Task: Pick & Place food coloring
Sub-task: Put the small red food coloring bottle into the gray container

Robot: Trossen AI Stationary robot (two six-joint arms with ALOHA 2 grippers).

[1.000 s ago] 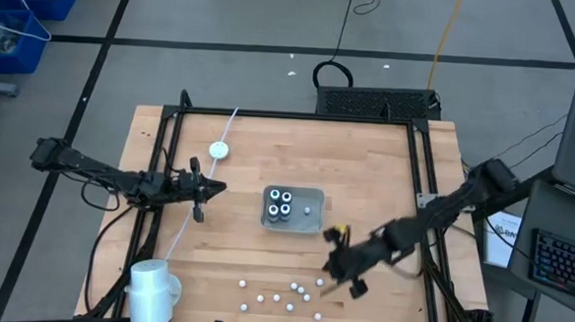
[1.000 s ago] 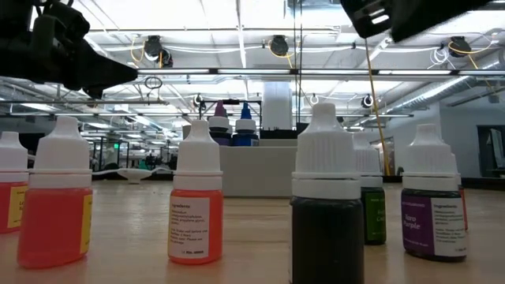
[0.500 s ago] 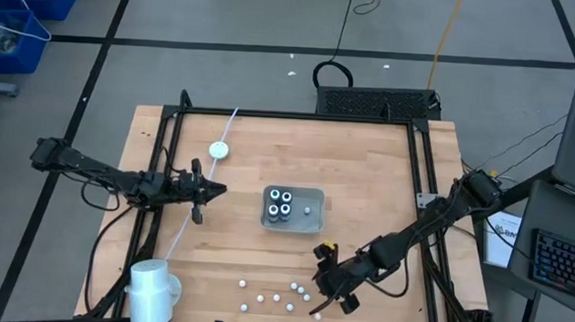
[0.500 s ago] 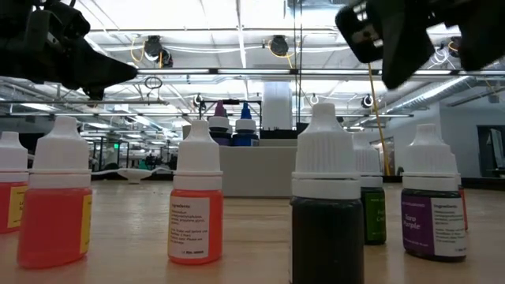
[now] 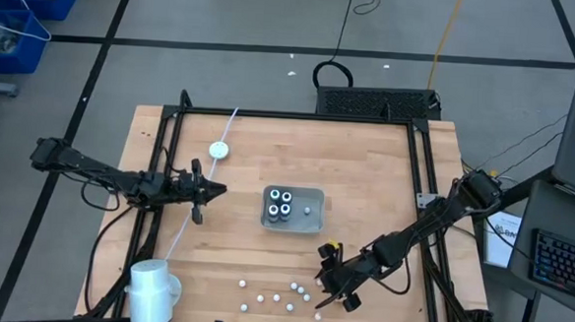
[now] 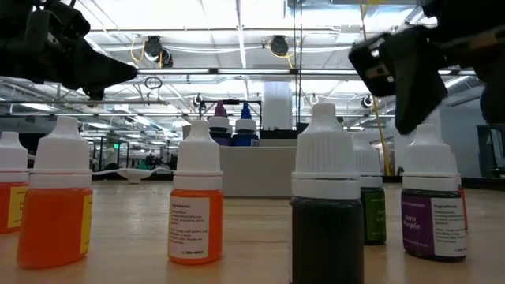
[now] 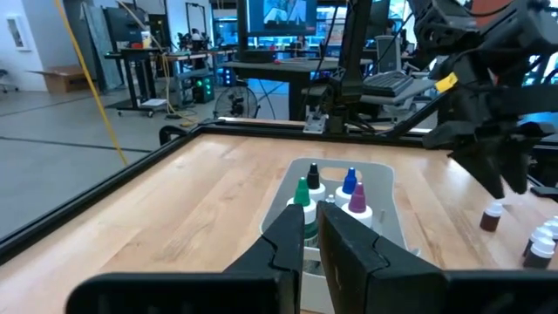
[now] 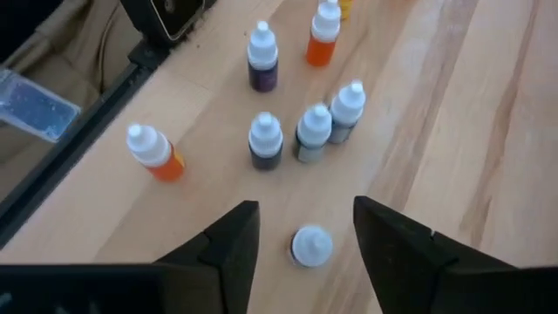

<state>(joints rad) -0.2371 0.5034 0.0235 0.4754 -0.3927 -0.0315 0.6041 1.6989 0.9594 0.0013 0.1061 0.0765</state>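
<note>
From above I see the right gripper (image 5: 335, 290) at 5 o'clock of the tray (image 5: 313, 214), over loose bottles (image 5: 297, 291); five bottles stand in the tray, and the left gripper (image 5: 210, 188) waits at its 9 o'clock. In the right wrist view the jaws stand wide apart, empty, around a white-capped bottle (image 8: 310, 245). In the left wrist view the fingers (image 7: 292, 234) are nearly together, holding nothing.

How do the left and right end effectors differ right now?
The left end effector has its fingers together and hangs left of the tray. The right end effector is open, over the loose bottles near the table's front edge. Both hold nothing.
</note>
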